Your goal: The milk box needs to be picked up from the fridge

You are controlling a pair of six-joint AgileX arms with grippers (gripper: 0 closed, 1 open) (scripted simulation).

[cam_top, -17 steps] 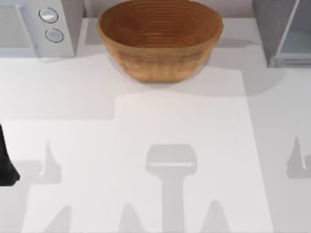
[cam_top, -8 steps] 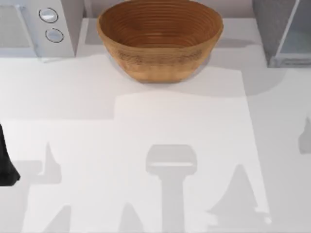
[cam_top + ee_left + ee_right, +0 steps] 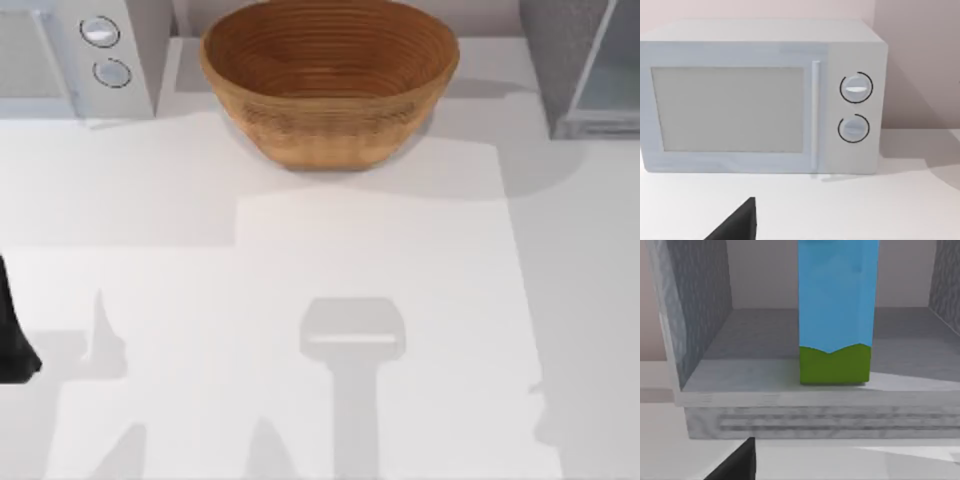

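milk box: the sky-blue carton with a green base band [image 3: 836, 315] is standing upright on the fridge floor, near its front edge.
fridge: the grey speckled cabinet [image 3: 560, 60] is sitting upper right, front open for reach.
right pincer: facing the carton; opening: cannot tell.
left arm: parked before the white two-knob microwave [image 3: 760, 95].
room: space is lying open either side of the carton.
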